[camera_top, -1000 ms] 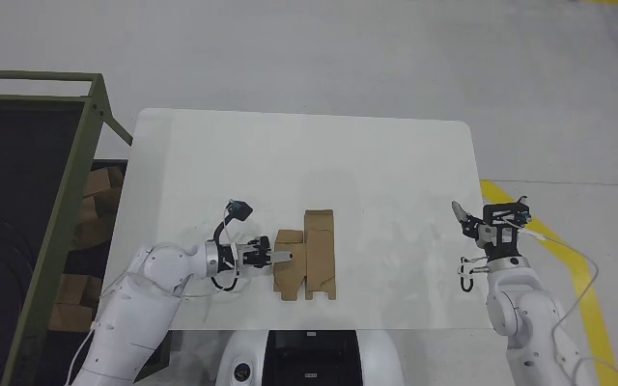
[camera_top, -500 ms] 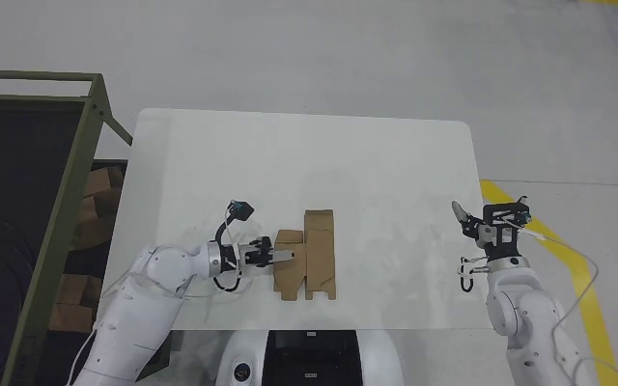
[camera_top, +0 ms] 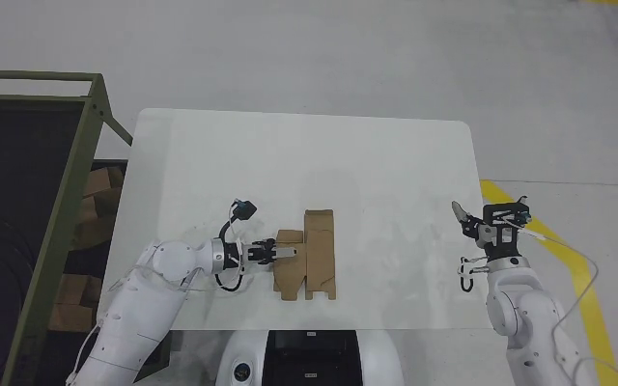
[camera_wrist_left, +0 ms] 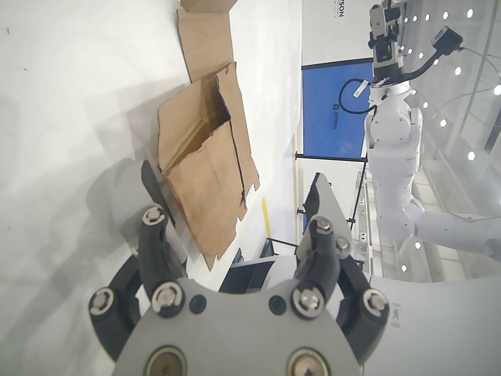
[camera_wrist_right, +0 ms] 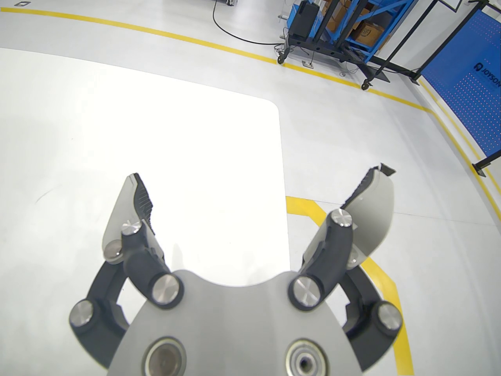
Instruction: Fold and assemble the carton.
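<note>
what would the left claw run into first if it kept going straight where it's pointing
The flat brown cardboard carton: its near edge lies directly ahead of the open left claw. Whether they touch is unclear.

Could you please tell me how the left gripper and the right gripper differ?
The left gripper is at the carton; the right gripper sits at the table edge, far from it. The left gripper straddles a carton flap; the right gripper has nothing between its fingers. Both are open.
</note>
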